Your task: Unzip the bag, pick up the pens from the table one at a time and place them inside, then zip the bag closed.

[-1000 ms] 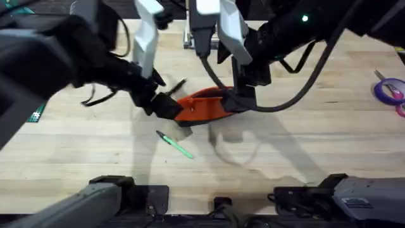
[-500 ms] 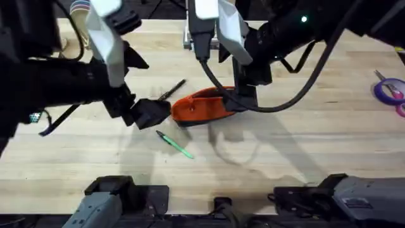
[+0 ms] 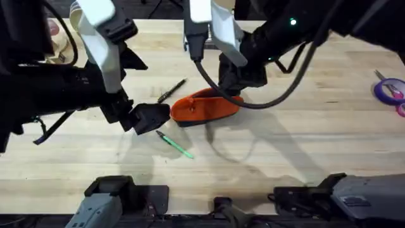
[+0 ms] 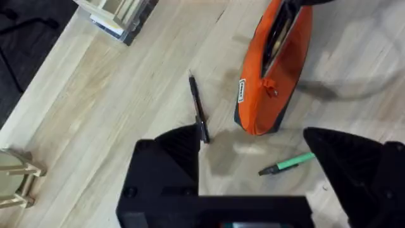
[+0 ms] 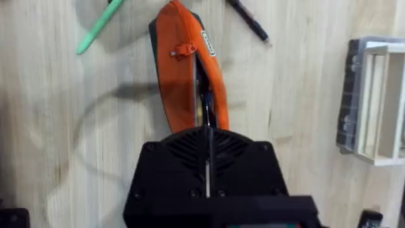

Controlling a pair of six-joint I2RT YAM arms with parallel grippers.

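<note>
On the far left of the table (image 3: pixel 304 145), the left arm reaches in over the planks, its gripper (image 3: pixel 149 118) hanging just above the wood beside the near end of the bag (image 3: pixel 205 107) without touching it. In the left wrist view its 2 black fingers (image 4: pixel 180 152) stand wide apart with the green pen lying on the wood between them, and nothing is held.

Just beyond that gripper, the black pen (image 3: pixel 171 90) lies slantwise on the wood, near the bag's far-left side but apart from it. The green pen (image 3: pixel 175 145) lies nearer the bases, in front of the bag's left end, also apart from it; its dark tip points toward the left gripper.

At the centre, the orange bag lies lengthwise on the table, dark underside down. The zipper is open along the top, a dark slit showing the lining, and the orange pull tab (image 5: pixel 185 49) sits near the bag's left end. Neither pen is inside it that can be seen.

To the right, the right arm comes down over the bag's right end, where its gripper (image 3: pixel 231 88) meets the fabric. The right wrist view shows the fingers drawn together to a thin seam, apparently pinching the edge of the opening at that end.

At the far right edge lie purple-handled scissors (image 3: pixel 387 88), well apart from everything else
</note>
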